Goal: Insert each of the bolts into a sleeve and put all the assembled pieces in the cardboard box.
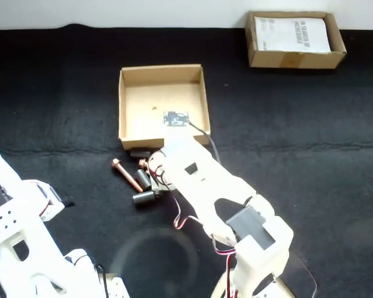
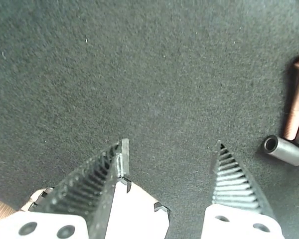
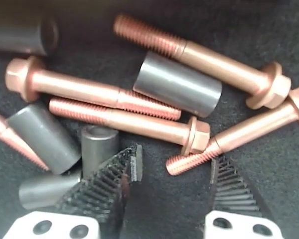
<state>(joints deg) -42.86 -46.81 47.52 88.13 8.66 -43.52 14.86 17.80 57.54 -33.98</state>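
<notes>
Several copper bolts [image 3: 109, 94] and grey sleeves [image 3: 179, 84] lie loose in a heap on the black mat, none of them joined. My right gripper [image 3: 175, 167] hangs open just over this heap, and the threaded tip of one bolt [image 3: 249, 129] points in between its fingers. From above, the heap [image 1: 137, 180] lies just in front of the open cardboard box [image 1: 127, 105], with the right arm [image 1: 199, 180] stretched over it. My left gripper [image 2: 172, 154] is open above bare mat, holding nothing; a bolt [image 2: 296, 99] and a sleeve [image 2: 284, 149] lie off to one side of it.
A second cardboard box [image 1: 295, 59] with a white sheet in it stands at the far right of the table. The left arm [image 1: 25, 230] is folded at the near left corner. Black mat [image 1: 298, 174] covers the table.
</notes>
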